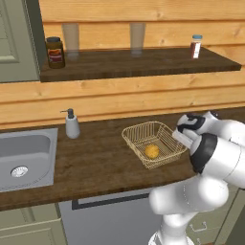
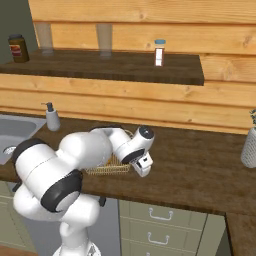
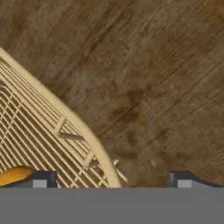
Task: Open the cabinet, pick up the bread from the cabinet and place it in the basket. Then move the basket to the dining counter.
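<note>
The pale-gold wire basket (image 1: 162,137) stands on the dark wood worktop, to the right of the sink. The bread (image 1: 152,151), a small golden bun, lies inside it near its front corner. My gripper (image 1: 180,140) is low at the basket's right side and open. In the hand view its jaws stand wide on either side of the basket's rim (image 3: 65,114), with one fingertip over the mesh close to the bread (image 3: 15,174) and the other over bare wood. From the right, my arm hides most of the basket (image 2: 107,169), beside the gripper (image 2: 142,171). The dining counter is out of view.
A steel sink (image 1: 24,158) and a soap dispenser (image 1: 72,124) are to the left. The shelf above carries a jar (image 1: 55,51), two glasses and a spice bottle (image 1: 195,46). A grey-green cabinet door (image 1: 14,38) is at upper left, and a pale vase (image 2: 248,145) stands far right.
</note>
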